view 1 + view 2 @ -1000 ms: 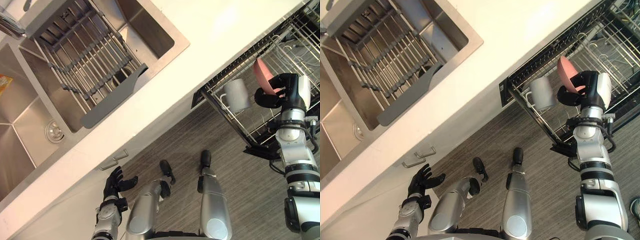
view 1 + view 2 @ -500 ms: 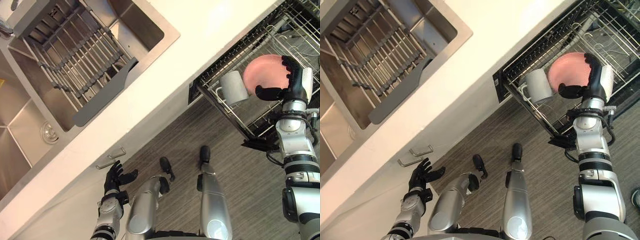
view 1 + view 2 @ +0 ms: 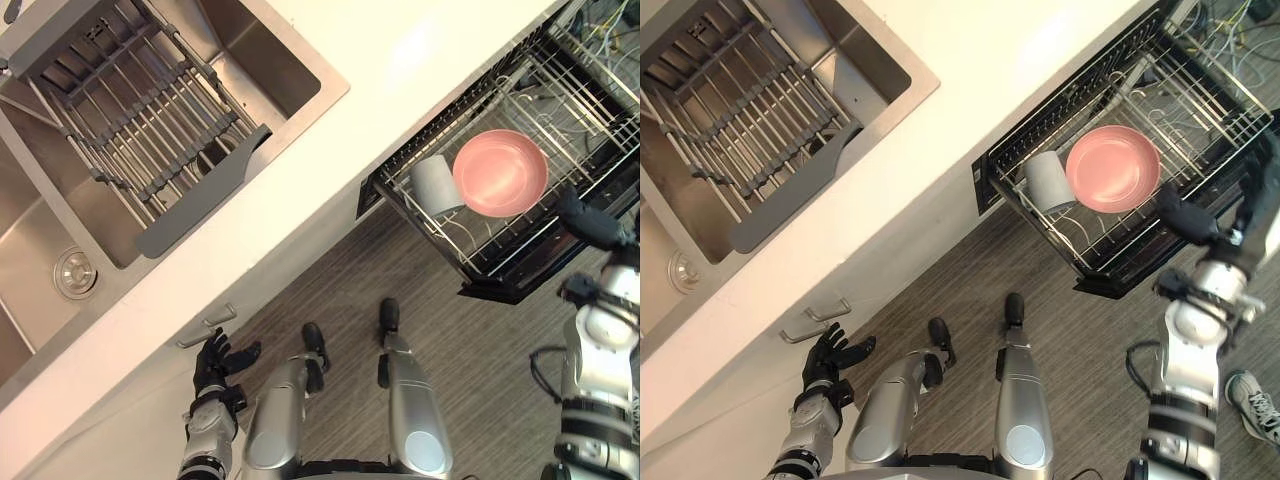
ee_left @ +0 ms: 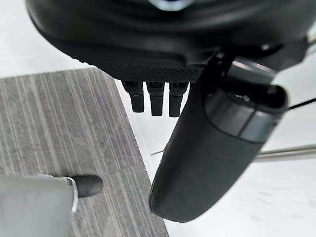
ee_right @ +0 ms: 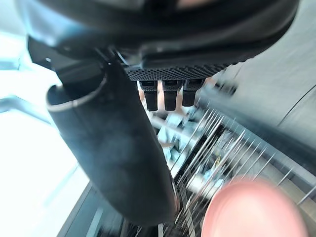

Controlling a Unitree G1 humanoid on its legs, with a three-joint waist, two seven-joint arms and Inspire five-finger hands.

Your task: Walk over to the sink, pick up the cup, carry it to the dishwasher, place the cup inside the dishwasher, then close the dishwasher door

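Crockery first, in the left eye view: a pale cup point(image 3: 437, 184) lies in the pulled-out rack point(image 3: 560, 95) of the open dishwasher point(image 3: 520, 285), touching a pink bowl point(image 3: 500, 172) beside it. Both look stiff, smooth and light. I judge them slippery, and liable to chip against the wires. The bowl is best pinched at its rim, the cup taken round its body. The bowl is round and shallow, with no real long axis, and its hollow faces up toward the camera. The cup seems to lie on its side, its long axis slanting between the tabletop point(image 3: 400, 70) edge and the rack's front; I cannot tell which end is the mouth. The right hand point(image 3: 590, 222) hangs off the rack's front corner, apart from the bowl. The left hand point(image 3: 213, 358) hangs low by the white cabinet, well apart from the sink point(image 3: 285, 60).

Right eye view: the layout is the same, and the left hand's fingers point(image 3: 830, 345) are spread and empty.

Left wrist view: its fingers point(image 4: 155, 98) are straight and hold nothing.

Right wrist view: its fingers point(image 5: 168, 96) are straight and empty, and the bowl shows blurred past them over the rack wires.
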